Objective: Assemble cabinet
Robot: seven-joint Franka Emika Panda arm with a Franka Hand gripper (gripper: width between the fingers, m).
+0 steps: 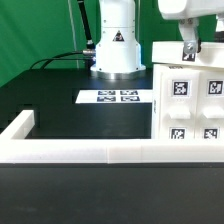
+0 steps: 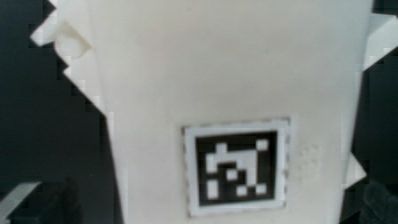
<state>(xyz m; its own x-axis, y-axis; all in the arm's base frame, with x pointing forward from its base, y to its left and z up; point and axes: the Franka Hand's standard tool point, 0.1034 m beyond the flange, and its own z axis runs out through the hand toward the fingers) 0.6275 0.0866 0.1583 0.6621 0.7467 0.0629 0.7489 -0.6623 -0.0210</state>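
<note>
The white cabinet (image 1: 190,105) stands at the exterior view's right, against the border rail, with several black-and-white tags on its near face. My gripper (image 1: 188,52) comes down from above onto the cabinet's top edge, and its dark fingers (image 1: 187,47) are open at the white plastic. In the wrist view a white cabinet panel (image 2: 196,90) with one tag (image 2: 238,164) fills the frame between the jaws. The jaws are wide open. The fingertips show on either side of the panel.
The long low white border rail (image 1: 90,152) runs along the front and turns back at the exterior view's left (image 1: 20,127). The marker board (image 1: 120,97) lies flat mid-table. The robot base (image 1: 115,45) stands behind it. A green curtain backs the scene.
</note>
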